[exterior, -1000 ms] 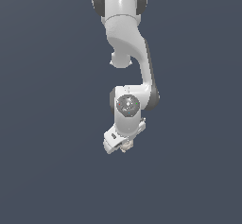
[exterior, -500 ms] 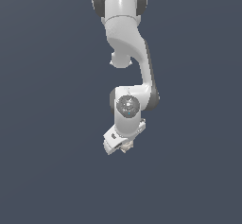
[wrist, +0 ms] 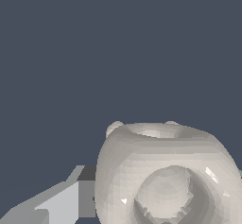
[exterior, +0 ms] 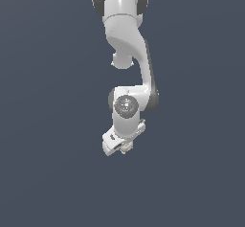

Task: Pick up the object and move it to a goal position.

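In the exterior view my white arm hangs down the middle and ends in the gripper. A tiny pale beige knobbly object sits between its fingers, mostly hidden by the hand. In the wrist view the object shows close up in the lower middle and right: roundish, hollow in the middle, with small bumps on its rim. One grey finger presses against its side; the other finger is hidden behind it. The gripper is shut on the object and holds it off the ground.
Only a plain dark blue-grey ground shows around the arm in both views. No other thing or goal marker is in view.
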Tool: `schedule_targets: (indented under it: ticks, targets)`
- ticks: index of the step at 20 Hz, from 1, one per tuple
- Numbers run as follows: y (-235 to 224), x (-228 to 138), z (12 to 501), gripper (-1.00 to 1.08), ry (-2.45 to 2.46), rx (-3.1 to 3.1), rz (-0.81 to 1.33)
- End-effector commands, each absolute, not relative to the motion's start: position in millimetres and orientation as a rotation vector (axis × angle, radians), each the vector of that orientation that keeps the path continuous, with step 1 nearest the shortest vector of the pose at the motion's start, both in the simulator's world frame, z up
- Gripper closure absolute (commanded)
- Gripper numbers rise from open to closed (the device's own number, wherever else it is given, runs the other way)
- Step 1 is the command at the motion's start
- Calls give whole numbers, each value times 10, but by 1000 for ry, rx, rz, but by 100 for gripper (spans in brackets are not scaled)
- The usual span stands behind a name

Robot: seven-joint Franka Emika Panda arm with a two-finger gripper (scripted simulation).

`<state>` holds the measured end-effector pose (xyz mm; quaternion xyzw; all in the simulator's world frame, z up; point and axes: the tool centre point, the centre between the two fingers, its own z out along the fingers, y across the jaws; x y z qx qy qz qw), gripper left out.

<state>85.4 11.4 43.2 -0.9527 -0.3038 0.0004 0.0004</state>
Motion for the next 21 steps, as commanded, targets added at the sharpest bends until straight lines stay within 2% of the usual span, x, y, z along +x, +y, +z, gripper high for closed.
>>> schedule_targets:
  ticks: [1,13,21]
  targets:
    - [-21,843,481,108,-952,-2994,0]
    - [-1145,737,896,108,-952,-2994,0]
    - [-1428,731,1000,108,-952,-2994,0]
